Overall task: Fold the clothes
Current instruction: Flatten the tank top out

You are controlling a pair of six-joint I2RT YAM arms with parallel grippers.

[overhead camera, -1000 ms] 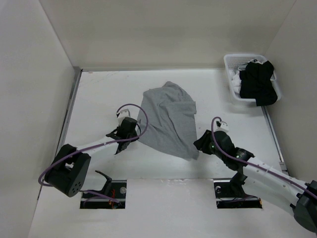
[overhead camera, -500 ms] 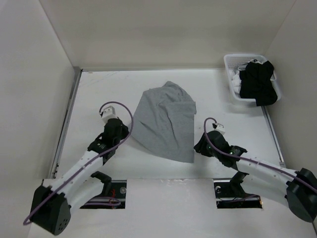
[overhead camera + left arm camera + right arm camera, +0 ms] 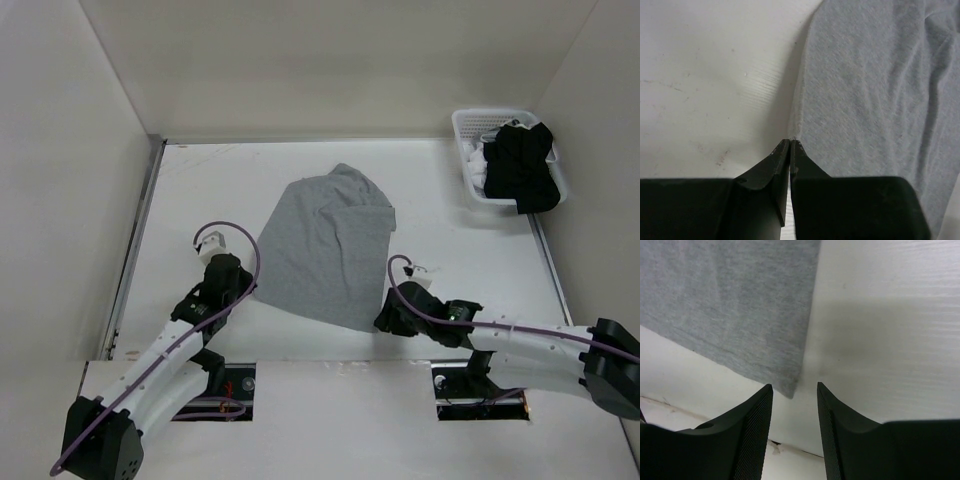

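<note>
At the middle of the table (image 3: 200, 190), the clothes (image 3: 325, 245) lay spread out, their long axis running roughly from twelve to six o'clock in the overhead view. From my left gripper (image 3: 790, 142) the cloth lay toward two o'clock. Its jaws were pressed together right at the near-left hem, and I judged a sliver of fabric to be pinched between them. My right gripper (image 3: 795, 390) had its jaws well apart and held nothing, with the near-right corner just ahead of the gap, toward eleven o'clock. The next grasp turned on that corner: the right arm was nearer and needed only a short advance.
</note>
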